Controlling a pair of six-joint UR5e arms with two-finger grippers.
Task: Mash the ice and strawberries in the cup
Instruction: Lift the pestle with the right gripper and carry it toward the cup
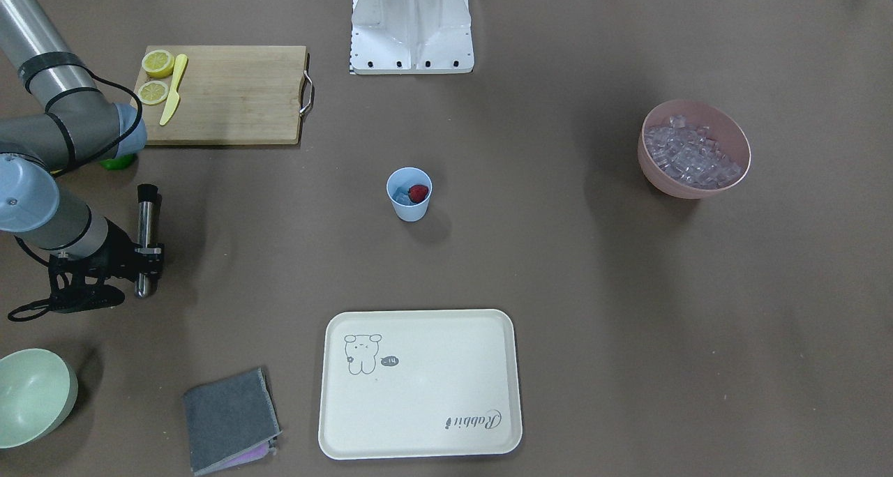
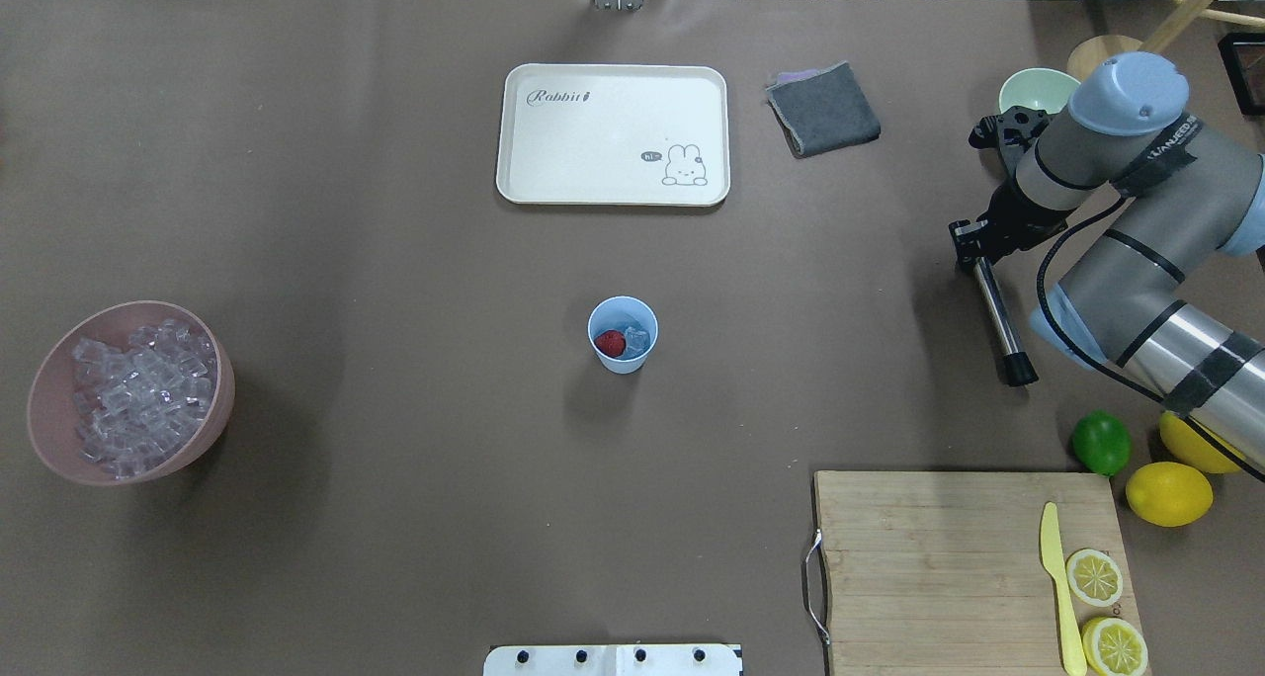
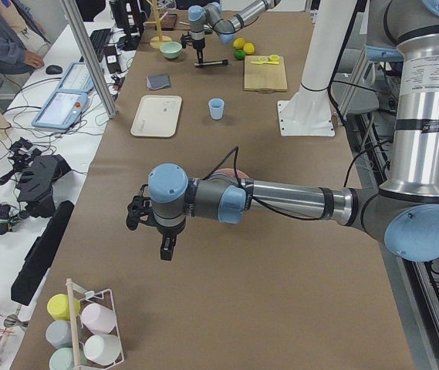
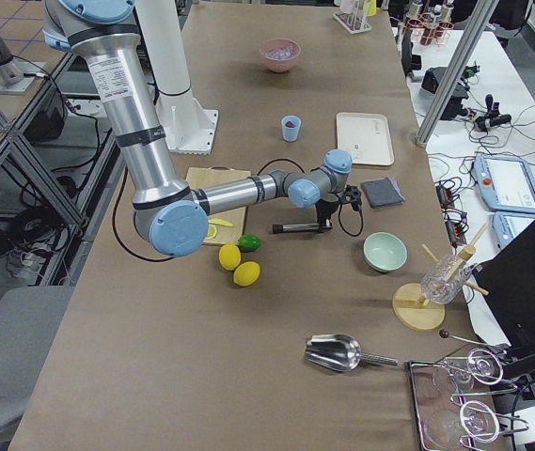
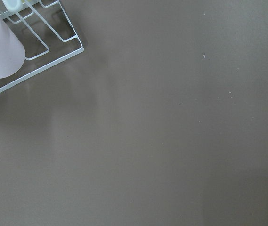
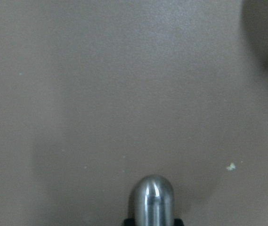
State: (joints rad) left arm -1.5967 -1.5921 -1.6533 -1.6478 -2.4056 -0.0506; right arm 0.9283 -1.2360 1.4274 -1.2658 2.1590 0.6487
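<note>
Most ice (image 2: 138,384): we are seeing it heaped in the pink bowl (image 2: 223,399), far to the right gripper's left.
Left gripper (image 3: 167,248): hanging over bare table; we cannot tell whether its fingers are apart.
Cup (image 2: 623,358): standing well to the right gripper's left, holding the strawberry (image 2: 610,343) beside one cube; we are judging loading done, mashing not yet begun.
Right gripper (image 2: 973,246): clamping a steel muddler (image 2: 996,315) near its rounded end, the rod lying level, its black head pointing toward the robot.
</note>
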